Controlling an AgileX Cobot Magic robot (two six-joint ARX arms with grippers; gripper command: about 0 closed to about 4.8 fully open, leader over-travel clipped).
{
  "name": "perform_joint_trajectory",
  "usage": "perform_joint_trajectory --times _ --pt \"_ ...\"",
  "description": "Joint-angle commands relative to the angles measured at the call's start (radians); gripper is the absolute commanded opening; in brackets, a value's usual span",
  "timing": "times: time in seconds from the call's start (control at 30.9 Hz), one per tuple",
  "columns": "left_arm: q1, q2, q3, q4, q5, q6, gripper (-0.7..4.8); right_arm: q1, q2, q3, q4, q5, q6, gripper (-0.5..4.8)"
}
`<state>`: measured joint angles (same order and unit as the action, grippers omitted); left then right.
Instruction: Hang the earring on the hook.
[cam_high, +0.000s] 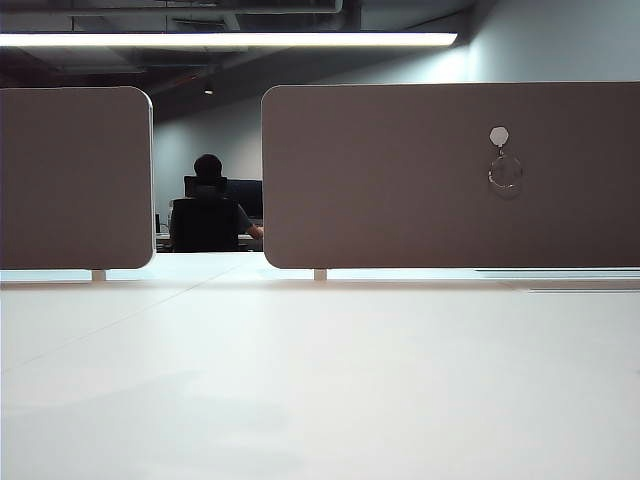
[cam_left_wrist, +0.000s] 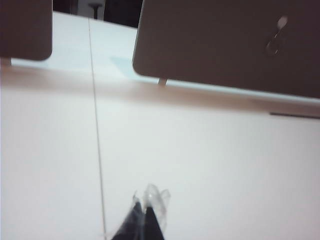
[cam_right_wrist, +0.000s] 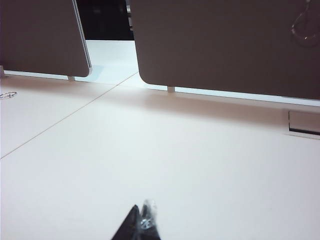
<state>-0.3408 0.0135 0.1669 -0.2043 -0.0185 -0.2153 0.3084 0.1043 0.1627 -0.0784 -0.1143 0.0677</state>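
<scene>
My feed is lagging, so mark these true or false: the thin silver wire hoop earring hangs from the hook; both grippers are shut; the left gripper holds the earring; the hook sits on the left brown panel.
1. The thin silver wire hoop earring hangs below the pale grey hexagonal hook: true.
2. Left gripper and right gripper are shut: true.
3. The left gripper holds the earring: false, it holds nothing, low over the white table.
4. The hook sits on the left panel: false, on the right brown panel.

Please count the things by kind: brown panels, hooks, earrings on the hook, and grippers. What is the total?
Brown panels: 2, left panel and right panel
Hook: 1, on the right panel
Earring: 1, hanging from the hook
Grippers: 2, left gripper and right gripper, both shut, away from the panels
Total: 6
</scene>
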Motion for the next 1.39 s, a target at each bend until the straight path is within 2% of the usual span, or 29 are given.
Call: perform_joint_trajectory --times 0.03,0.29,0.58,1.13,1.23,1.39 --pt "0.000 -0.004 -0.034 0.042 -0.007 -0.002 -0.05 0.014 -0.042 -0.049 0.007 0.008 0.029 -0.06" --pt "0.000 -0.004 -0.089 0.040 -0.031 -0.003 -0.05 0.013 -0.100 -0.152 -0.007 -0.019 0.123 -0.05" --pt "0.000 -0.004 -0.159 0.019 -0.031 -0.005 -0.06 0.012 -0.102 -0.159 -0.090 -0.008 0.116 -0.05" --pt "0.002 -0.006 -0.159 0.019 -0.023 -0.002 0.03 0.007 -0.102 -0.159 -0.082 -0.016 0.121 0.00" --pt "0.034 -0.008 -0.159 0.019 -0.002 -0.002 0.03 -0.022 -0.102 -0.159 -0.082 -0.024 0.121 -0.01" --pt "0.190 -0.008 -0.159 0.019 0.013 -0.002 0.03 -0.153 -0.102 -0.159 -0.081 -0.021 0.121 -0.01"
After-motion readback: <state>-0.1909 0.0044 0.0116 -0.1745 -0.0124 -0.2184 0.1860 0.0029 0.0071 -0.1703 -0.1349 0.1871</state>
